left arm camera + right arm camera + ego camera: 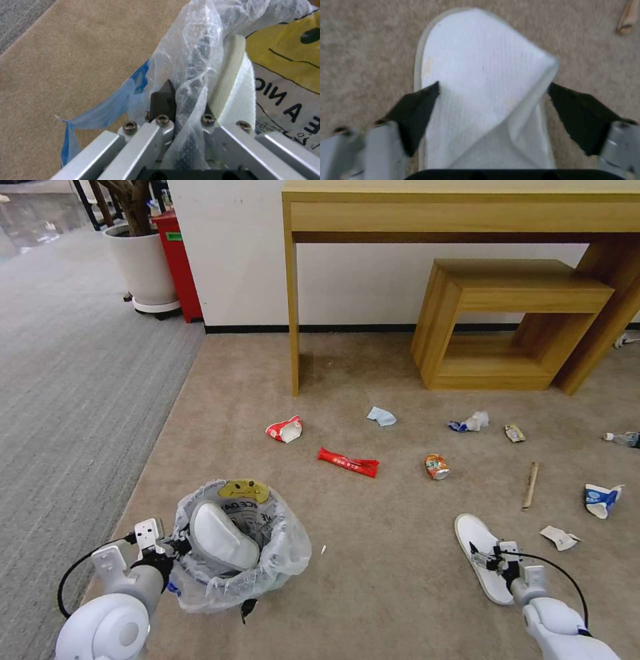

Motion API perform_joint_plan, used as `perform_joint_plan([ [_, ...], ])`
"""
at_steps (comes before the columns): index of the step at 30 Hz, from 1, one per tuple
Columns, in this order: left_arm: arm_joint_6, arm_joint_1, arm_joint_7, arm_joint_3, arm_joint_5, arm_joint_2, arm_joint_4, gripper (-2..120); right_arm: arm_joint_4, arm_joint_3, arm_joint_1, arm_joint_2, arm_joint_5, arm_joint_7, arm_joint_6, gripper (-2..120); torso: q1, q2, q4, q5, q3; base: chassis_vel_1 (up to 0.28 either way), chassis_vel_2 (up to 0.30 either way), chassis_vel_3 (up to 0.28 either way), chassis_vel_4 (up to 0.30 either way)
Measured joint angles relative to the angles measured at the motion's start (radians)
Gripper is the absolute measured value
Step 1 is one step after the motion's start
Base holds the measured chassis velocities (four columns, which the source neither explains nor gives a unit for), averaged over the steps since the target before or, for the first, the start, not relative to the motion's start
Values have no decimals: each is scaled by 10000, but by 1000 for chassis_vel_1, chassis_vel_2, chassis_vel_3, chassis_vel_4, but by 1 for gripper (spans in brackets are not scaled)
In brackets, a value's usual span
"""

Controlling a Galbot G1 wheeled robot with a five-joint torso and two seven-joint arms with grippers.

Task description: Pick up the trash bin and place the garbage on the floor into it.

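Slipper (481,557) at five o'clock straddled by spread right gripper (485,560) jaws, left gripper (175,549) clamping trash bin (267,563) rim; risks sliding off.

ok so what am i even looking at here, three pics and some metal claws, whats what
It is a two-armed wheeled robot tidying a carpet. The wide picture comes from its head, looking down; the other two come from cameras on each wrist.

The left tool is clamped on the rim of the trash bin, a small bin lined with a clear bag bearing a yellow smiley. One white slipper already sits inside.

The right tool hangs open over the second slipper on the floor, a finger on each side, not yet closed.

Still scattered: a red wrapper, a crushed can, a wooden stick, a blue-white carton, paper scraps.
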Motion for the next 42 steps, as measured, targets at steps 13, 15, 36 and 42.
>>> perform_joint_plan([
  [13, -30, -102, 6, 58, -11, 29, 149, 1, -385, 76, 154, 52, -41, -165, 485, 32, 0, 1, -2, 0, 0, 0, 0, 0, 0],
  [15, -49, -134, 24, 77, -10, 27, 203, 1, -234, 75, 64, -9, 161, -385, 720, 20, 0, 0, -1, 0, 0, 0, 0, 0, 0],
  [36, 7, -132, 0, 84, -23, 73, 20, 1, 7200, -1555, -695, -1023, 4146, -2984, 2170, 0, 0, 0, 1, 0, 0, 0, 0, 0, 0],
  [42, 73, -50, -41, 90, -15, -4, -200, 1, 10140, -2845, -98, -1185, 5571, -2989, 1998, 0, 0, 0, 3, -6, -1, 0, 0, 0, 0],
])
